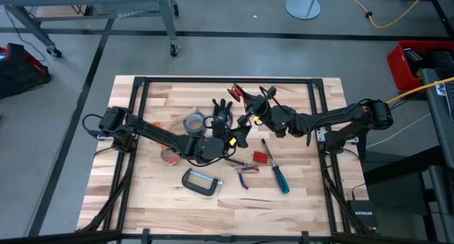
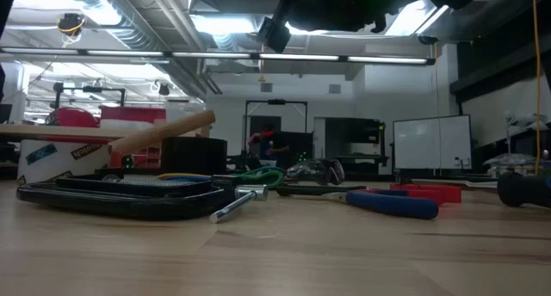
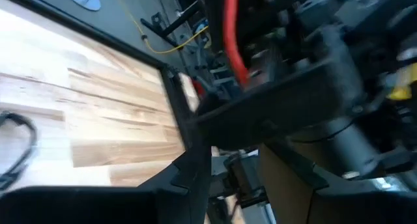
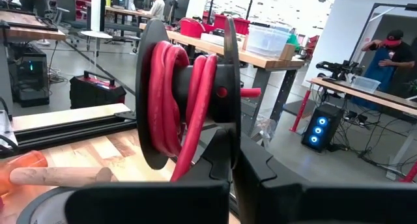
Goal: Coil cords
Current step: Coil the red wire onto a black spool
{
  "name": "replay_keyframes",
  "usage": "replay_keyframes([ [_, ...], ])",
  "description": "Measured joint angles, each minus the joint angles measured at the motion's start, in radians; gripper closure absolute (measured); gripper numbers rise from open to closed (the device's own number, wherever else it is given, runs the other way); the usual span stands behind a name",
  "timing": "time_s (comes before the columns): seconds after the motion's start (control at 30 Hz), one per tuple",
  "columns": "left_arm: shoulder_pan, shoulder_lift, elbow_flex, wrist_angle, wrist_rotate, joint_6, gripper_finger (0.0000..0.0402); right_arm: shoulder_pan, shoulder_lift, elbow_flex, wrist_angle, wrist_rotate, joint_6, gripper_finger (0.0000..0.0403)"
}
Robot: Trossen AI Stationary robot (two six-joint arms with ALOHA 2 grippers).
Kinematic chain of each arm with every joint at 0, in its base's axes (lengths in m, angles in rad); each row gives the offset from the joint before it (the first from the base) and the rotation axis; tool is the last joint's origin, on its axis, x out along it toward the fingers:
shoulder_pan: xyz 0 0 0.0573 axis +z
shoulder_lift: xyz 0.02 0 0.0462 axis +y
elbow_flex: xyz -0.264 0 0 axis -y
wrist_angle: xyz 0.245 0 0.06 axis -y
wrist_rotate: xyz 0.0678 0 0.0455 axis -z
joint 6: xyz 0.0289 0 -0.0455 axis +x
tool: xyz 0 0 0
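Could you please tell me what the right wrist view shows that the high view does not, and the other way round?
Only the right wrist view shows a red cord wound in several turns on a black spool, close ahead of that arm's fingers, with people at benches in the room beyond. Only the high view shows the whole layout: the left gripper and right gripper meeting near mid-table, a grey tape roll, a black C-clamp and a blue-handled screwdriver. Both show the wooden table.
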Motion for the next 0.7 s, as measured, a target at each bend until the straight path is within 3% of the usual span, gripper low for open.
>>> replay_keyframes([
  [0.7, -0.016, 0.000, 0.001, 0.082, 0.003, 0.074, 0.0283, 0.000, 0.000, 0.000, -0.002, -0.009, 0.001, 0.0402],
])
